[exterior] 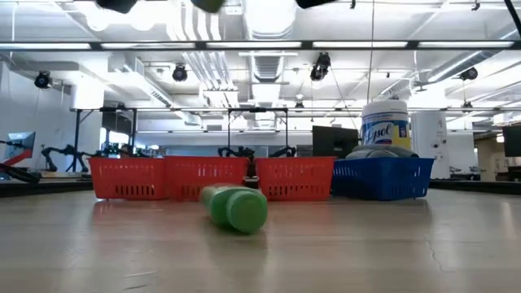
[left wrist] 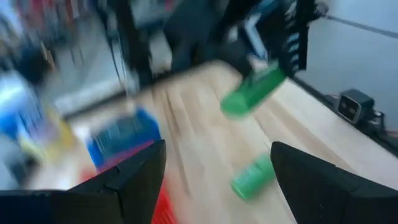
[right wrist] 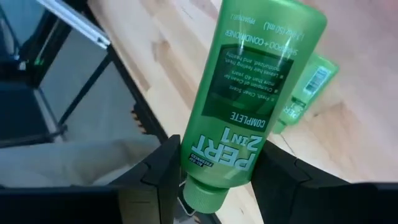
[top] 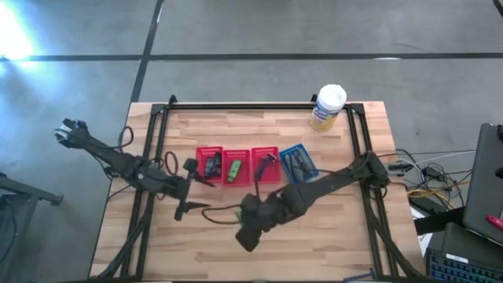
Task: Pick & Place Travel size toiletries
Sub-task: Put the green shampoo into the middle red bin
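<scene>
My right gripper [right wrist: 217,171] is over the near middle of the table [top: 250,226], shut on a bright green Pert bottle [right wrist: 258,81]. The left wrist view shows that bottle [left wrist: 252,90] in the air. A second green bottle [exterior: 234,207] lies on its side on the wood below [right wrist: 309,87] [left wrist: 252,177]. My left gripper [top: 196,189] hovers open in front of the left red basket [top: 208,165], touching nothing [left wrist: 217,186]. Dark items and a green piece [top: 233,170] lie in the baskets. In the high view my right arm hides both bottles. My right gripper pinches the green bottle between its two fingers at the narrow end by the cap [right wrist: 214,168]. The bottle's body sticks out forward past the fingers. It is lifted clear of the table and tilted.
Three red baskets [exterior: 212,177] and a blue basket [top: 299,163] stand in a row across the table's middle. A white-lidded yellow canister [top: 328,106] stands at the far edge. A black frame [top: 236,108] runs round the table. Bare wood lies near the near edge.
</scene>
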